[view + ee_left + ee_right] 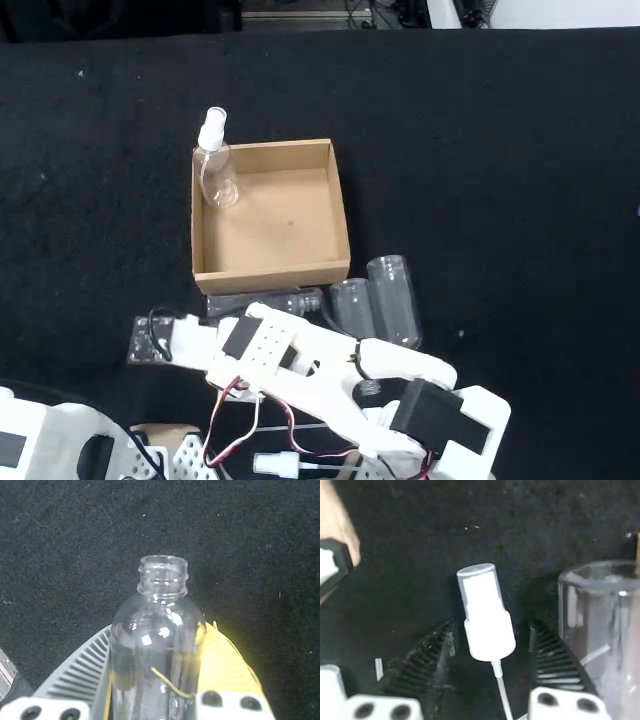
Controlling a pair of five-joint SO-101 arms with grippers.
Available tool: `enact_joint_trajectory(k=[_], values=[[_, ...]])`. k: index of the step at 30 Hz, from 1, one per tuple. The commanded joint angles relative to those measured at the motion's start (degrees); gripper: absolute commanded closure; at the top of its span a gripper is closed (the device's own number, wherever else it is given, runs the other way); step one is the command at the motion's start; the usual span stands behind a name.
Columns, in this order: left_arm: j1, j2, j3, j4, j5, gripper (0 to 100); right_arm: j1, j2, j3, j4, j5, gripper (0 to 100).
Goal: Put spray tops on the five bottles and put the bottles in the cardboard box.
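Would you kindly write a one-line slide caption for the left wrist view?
The left hand holds a clear, uncapped bottle over the black tabletop.

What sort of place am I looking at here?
Probably a robotics lab bench: white robot arms with exposed wiring over a black cloth-covered table, with a brown cardboard box and clear plastic bottles.

Lighting is even, from overhead, and moderately bright. The black table absorbs the light, and shadows on it barely register. The cardboard box is evenly lit inside. There are small hard white highlights on the shoulder of the bottle. The spray top reads very bright against the dark table.
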Motion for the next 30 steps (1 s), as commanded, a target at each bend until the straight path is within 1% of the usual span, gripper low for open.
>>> enact_joint_trajectory(k=[1, 4, 8, 12, 14, 17, 22, 28, 30], values=[[-0.5, -1.0, -3.1, -0.7, 0.0, 90, 0.8, -3.5, -0.2, -1.4, 3.6, 80.1], [-0.5, -1.0, -3.1, -0.7, -0.1, 90, -1.8, -3.5, -0.1, -1.3, 5.2, 80.1], [-0.5, -1.0, -3.1, -0.7, -0.2, 90, -4.3, -3.4, -0.2, 1.1, 4.3, 81.4], [-0.5, -1.0, -3.1, -0.7, -0.2, 90, -3.5, -3.5, -0.2, 1.5, -1.1, 94.0], [-0.5, -1.0, -3.1, -0.7, -0.2, 90, -2.4, -3.5, -0.3, 2.3, -2.5, 98.3], [-0.5, -1.0, -3.1, -0.7, -0.2, 90, -0.1, -4.0, -0.9, 4.6, -5.0, 98.0], [-0.5, -1.0, -3.1, -0.6, -0.2, 90, 3.2, -4.0, -4.5, 7.5, -12.5, 98.0], [1.6, -1.8, -4.8, -0.5, 0.0, 90, 6.0, -8.9, -17.1, 17.7, -15.3, 98.1], [2.5, -4.0, -6.3, 1.8, 0.1, 90, 6.9, -12.1, -21.3, 21.2, -15.8, 98.1]])
